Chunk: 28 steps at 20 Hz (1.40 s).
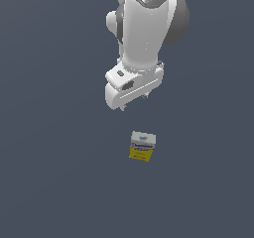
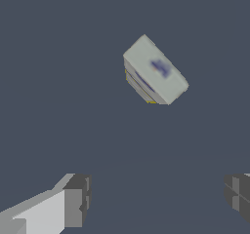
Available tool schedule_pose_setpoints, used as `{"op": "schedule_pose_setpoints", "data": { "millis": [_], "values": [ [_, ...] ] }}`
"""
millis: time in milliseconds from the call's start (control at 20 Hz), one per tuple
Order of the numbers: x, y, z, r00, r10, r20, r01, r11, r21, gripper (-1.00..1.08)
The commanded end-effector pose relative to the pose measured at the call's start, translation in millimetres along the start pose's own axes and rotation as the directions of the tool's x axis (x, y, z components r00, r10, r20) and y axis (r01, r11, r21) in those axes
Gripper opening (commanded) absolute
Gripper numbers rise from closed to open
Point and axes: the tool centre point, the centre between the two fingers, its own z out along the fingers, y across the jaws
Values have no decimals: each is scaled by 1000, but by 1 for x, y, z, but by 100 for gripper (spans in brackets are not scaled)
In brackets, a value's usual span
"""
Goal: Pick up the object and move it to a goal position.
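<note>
Arm (image 1: 149, 29): white Panda, entering from top centre of the exterior frame, wrist pointed downward, ending in upper middle of the frame.
Gripper (image 1: 133, 103): seen in exterior view just below the white hand body, only short finger stubs visible there; in wrist view (image 2: 156, 199) spread wide, nothing between the jaws, holding nothing.
Fingers: in wrist view one grey pad (image 2: 77, 199) at lower left with white finger body behind it, the other (image 2: 238, 196) at the lower right edge, partly cut off by the frame.
Carton (image 1: 142, 146): just below centre of the exterior frame, below the gripper and clear of it, standing on the surface, slightly turned; pale grey-white upper part with dark blue lettering, yellow lower part, print too small to read.
Carton, wrist view (image 2: 155, 71): upper centre-right of frame, seen mostly from above, pale top face with a blue smudge of print, thin yellow strip along lower edge; well apart from both pads, not between them.
Surface (image 1: 49, 182): plain dark blue-grey, uniform, filling both frames; whether desk or floor, cannot tell.
</note>
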Motion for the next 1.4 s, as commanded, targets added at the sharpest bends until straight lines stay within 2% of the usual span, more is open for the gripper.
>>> {"op": "schedule_pose_setpoints", "data": {
  "millis": [0,250,500,950,1350],
  "values": [
    [10,3,5,997,-72,-3,72,997,-1,100],
    [29,8,15,978,-210,-10,210,978,-3,100],
    [47,13,26,939,-343,-18,343,939,-6,100],
    [77,21,48,831,-555,-34,554,832,-15,100],
    [93,25,61,750,-660,-43,660,751,-22,100]
  ]
}}
